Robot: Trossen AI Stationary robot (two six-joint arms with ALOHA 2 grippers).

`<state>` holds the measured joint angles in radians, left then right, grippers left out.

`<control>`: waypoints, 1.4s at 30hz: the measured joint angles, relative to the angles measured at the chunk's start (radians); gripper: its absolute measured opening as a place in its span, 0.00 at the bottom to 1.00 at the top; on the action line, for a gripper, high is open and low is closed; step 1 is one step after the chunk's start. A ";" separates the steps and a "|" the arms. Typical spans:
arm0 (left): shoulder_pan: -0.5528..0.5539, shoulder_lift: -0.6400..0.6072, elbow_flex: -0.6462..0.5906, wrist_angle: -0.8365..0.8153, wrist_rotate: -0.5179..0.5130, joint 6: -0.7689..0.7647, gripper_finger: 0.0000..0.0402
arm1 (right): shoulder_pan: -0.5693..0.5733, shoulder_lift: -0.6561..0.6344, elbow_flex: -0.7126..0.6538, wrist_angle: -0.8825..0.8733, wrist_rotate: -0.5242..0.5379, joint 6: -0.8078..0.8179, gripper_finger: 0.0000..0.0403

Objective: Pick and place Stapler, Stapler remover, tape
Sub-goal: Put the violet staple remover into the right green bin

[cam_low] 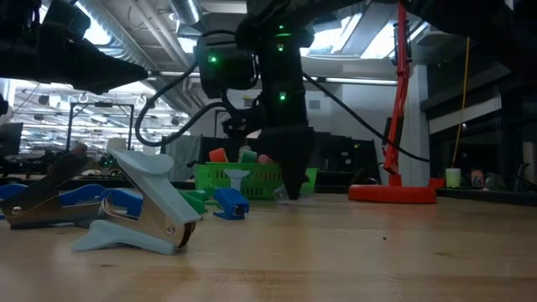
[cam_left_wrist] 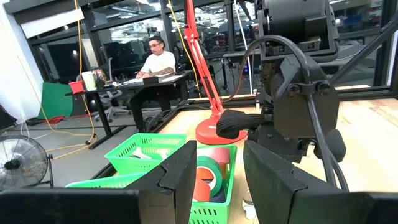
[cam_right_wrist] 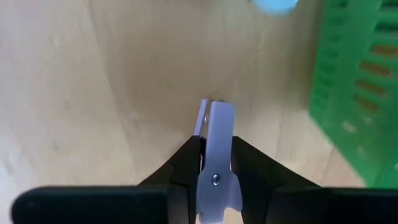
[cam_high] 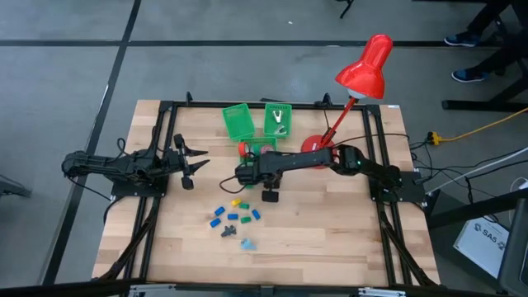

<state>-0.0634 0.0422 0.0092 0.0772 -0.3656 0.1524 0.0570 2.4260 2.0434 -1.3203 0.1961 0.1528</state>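
Currently you are gripping one staple remover (cam_right_wrist: 214,155) in the right gripper (cam_high: 244,173), fingers clenched on its sides, long axis pointing forward; the green basket (cam_right_wrist: 357,93) is lying just beside it. Left gripper (cam_high: 191,162) is waiting well apart, fingers slightly parted, empty.

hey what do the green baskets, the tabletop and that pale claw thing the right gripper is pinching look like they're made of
Green baskets: likely moulded plastic, glossy, with slotted lattice walls. Tabletop: wood, light butcher-block strips with visible grain, matte. Staple remover between the right gripper's fingers: pale plastic shell, smooth; a small metal rivet shows, and a thin metal edge seems to run beside it.
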 joint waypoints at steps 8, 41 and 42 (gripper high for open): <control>0.000 0.000 0.000 0.000 0.000 0.000 0.32 | -0.001 0.001 0.128 -0.108 -0.025 0.022 0.19; 0.000 0.000 0.000 0.000 0.000 0.000 0.32 | -0.467 -0.124 0.308 -0.077 -0.104 0.026 0.19; 0.000 0.000 0.000 0.000 0.000 0.000 0.32 | -0.475 -0.124 0.308 -0.071 -0.113 0.027 0.19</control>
<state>-0.0633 0.0422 0.0090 0.0769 -0.3656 0.1524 -0.4175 2.3018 2.3518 -1.3917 0.0827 0.1798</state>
